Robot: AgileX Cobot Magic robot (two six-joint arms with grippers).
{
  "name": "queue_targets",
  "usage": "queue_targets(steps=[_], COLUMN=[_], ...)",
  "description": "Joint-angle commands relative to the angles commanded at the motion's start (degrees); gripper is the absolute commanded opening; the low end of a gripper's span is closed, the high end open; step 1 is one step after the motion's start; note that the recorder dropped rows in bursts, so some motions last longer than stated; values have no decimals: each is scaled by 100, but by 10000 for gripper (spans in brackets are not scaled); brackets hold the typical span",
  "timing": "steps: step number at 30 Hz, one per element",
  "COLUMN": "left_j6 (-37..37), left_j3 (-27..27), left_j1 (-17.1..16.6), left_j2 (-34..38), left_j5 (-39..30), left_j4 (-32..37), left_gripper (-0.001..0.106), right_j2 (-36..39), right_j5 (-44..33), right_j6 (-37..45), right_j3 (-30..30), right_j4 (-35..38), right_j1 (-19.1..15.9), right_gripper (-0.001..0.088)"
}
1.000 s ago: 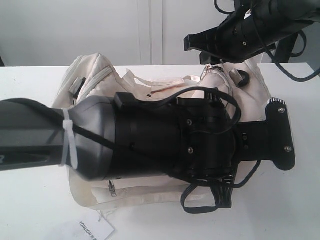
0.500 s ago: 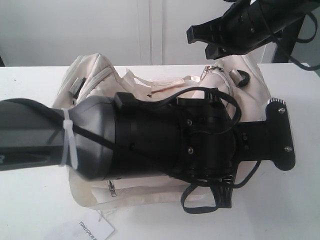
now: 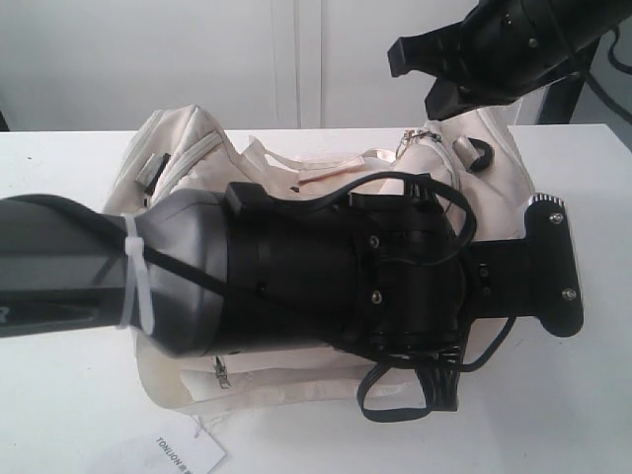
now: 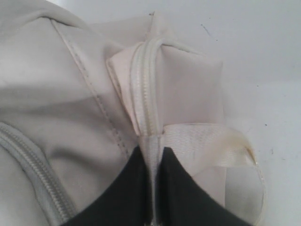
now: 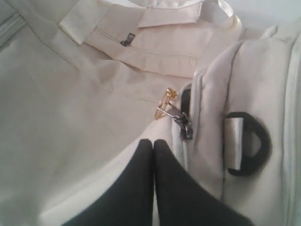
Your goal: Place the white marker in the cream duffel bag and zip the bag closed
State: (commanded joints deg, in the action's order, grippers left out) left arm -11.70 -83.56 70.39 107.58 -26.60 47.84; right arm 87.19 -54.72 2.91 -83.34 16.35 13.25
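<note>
On the near left of the worktop (image 3: 59, 395) you have a white paper tag (image 3: 188, 456) with black print. It lies flat, just in front of the cream duffel bag (image 3: 188, 148). The bag is soft and saggy and lies across the middle of the worktop.

Your left arm (image 3: 296, 276) comes in from the left and reaches over the bag. It hides most of the bag's top in the exterior view. A small silver zip pull (image 3: 222, 373) peeks out under the arm on the bag's near side.

Look at the left wrist view next. Your left fingers (image 4: 122, 193) pinch a thin cream strip (image 4: 153, 155) at the end of the bag's top zipper (image 4: 143, 84). The strip sits right between the two black fingers. The zipper teeth you can see there are closed up tight. A cream webbing loop (image 4: 221, 146) curls out just beside the fingers, and the bare worktop shows past the end of the bag.

Farther right, at the bag's far right corner, you can see a gold zip pull (image 3: 407, 138) and a black ring (image 3: 479, 153) on a short cream tab. Your right fingers (image 5: 131, 188) hang over this corner, up off the bag in the exterior view. In the right wrist view they are pressed together with nothing between them. Their tips point down at the cream cloth near the gold pull and do not touch it. The black ring sits on the other side of the zipper from the fingers.
</note>
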Motion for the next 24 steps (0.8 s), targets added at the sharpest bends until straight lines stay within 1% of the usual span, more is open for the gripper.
queue_targets(steps=[5, 10, 15, 19, 24], left_j6=[0, 0, 0, 0, 0], left_j3=[0, 0, 0, 0, 0], left_j1=[0, 0, 0, 0, 0], left_j2=[0, 0, 0, 0, 0], left_j5=[0, 0, 0, 0, 0], left_j4=[0, 0, 0, 0, 0], left_gripper=[0, 0, 0, 0, 0], right_j2=[-44, -71, -209, -367, -408], right_j5=[-489, -1232, -1336, -1336, -1382], right_j6=[108, 792, 843, 843, 843], right_j3=[-9, -9, -9, 5, 13], right_j4=[141, 646, 849, 838, 838], right_j1=[-471, -868, -1239, -1379, -1390], right_gripper=[0, 0, 0, 0, 0])
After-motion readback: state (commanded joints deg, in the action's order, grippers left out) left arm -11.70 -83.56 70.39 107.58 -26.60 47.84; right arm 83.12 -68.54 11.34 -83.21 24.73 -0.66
